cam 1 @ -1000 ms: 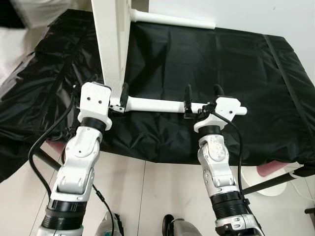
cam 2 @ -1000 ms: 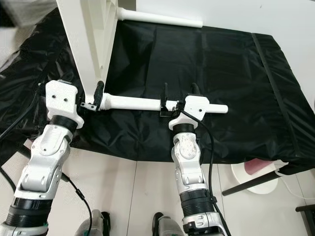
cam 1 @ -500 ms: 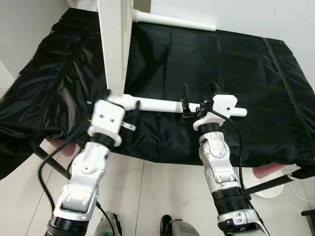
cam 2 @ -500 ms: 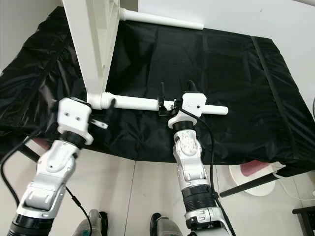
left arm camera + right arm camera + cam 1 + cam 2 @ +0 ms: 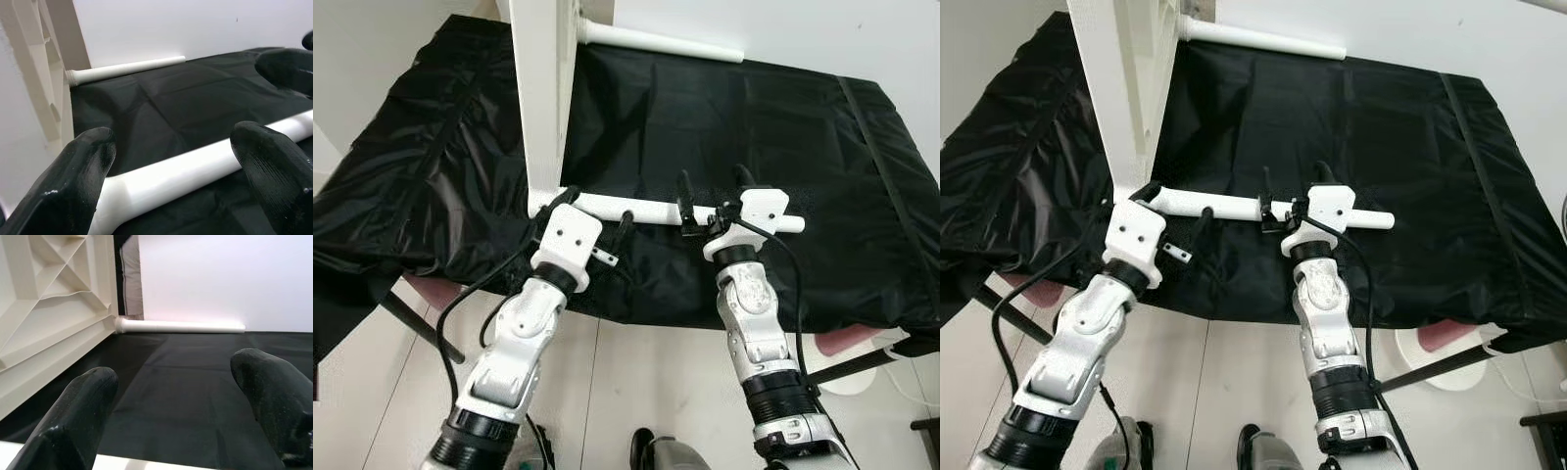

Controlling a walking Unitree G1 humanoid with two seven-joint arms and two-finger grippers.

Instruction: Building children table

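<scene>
Here, table leg [image 5: 646, 209] spans between left hand [image 5: 599, 208], right hand [image 5: 713, 190].

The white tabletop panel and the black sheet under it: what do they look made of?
The tabletop panel looks like moulded plastic, matte off-white: its underside shows cast diagonal ribs. The black sheet looks like thin plastic film or coated fabric: it is glossy and finely creased, draping over the edges.

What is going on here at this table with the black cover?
The robot is putting together a white children's table. The white tabletop stands on edge on the black cover, with a white leg sticking out of its near corner. Both tools are at that leg: the left tool is near the tabletop, fingers open, and the right tool reaches over it closer to its free end. A second leg projects from the far corner.
</scene>
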